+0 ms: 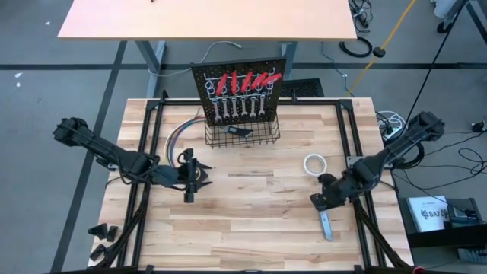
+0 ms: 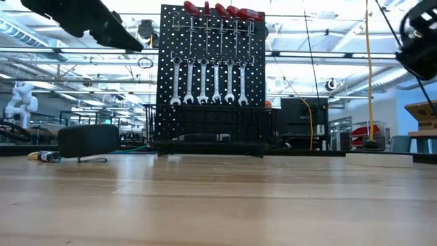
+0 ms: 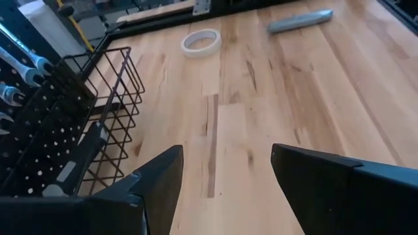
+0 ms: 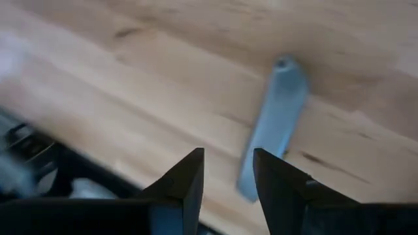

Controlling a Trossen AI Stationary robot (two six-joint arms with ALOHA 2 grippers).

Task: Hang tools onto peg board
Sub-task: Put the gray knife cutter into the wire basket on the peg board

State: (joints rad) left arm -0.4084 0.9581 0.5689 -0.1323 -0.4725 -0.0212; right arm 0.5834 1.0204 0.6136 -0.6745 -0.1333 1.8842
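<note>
From my overhead feed, the grey bar (image 1: pixel 326 225) lies flat on the table (image 1: pixel 251 228) near its right front corner, its long axis running roughly front to back, the far end tipped slightly toward the left. My right gripper (image 1: pixel 318 202) hangs just above the bar's far end, fingers parted a little and holding nothing; in the right wrist view the bar (image 4: pixel 274 124) sits just beyond the fingertips (image 4: pixel 189 176). The white tape roll (image 1: pixel 314 164) lies flat, a little farther back on the right. My left gripper (image 1: pixel 190 186) waits over the left middle of the table, jaws wide open and empty. The peg board (image 1: pixel 240 95) stands upright at the back centre, red-handled tools (image 1: pixel 243 80) in a row on top, wrenches (image 1: pixel 240 109) hanging handle-up below, and the basket (image 1: pixel 242 135) at its base.
</note>
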